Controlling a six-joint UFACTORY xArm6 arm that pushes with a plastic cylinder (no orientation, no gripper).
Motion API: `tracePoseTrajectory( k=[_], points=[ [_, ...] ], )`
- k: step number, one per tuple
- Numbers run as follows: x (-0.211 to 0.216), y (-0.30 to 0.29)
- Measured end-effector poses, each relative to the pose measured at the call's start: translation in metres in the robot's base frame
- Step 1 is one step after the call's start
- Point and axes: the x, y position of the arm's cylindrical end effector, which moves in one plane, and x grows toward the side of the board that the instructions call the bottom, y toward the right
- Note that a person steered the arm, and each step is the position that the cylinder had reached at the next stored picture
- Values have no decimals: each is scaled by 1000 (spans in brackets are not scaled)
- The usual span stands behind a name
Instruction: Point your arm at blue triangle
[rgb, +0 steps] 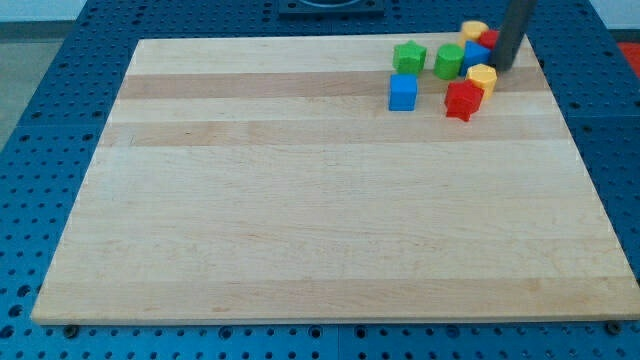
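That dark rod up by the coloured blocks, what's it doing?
It is a robot arm's pushing rod; my tip rests on the wooden board at the view's top right, among a cluster of blocks. It sits right beside the blue triangle, the block it is meant to point at, with a red block and a yellow block just above. A green star, green block, blue cube, yellow hexagon and red star lie nearby.

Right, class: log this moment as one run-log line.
my tip at blue triangle | cluster top right | board otherwise bare
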Motion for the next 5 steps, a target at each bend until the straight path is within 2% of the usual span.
tracePoseTrajectory(
  k=[1, 3, 4, 5],
  points=[
    [-26, 2],
    [-12, 43],
    [-47, 69],
    [-47, 69]
  ],
)
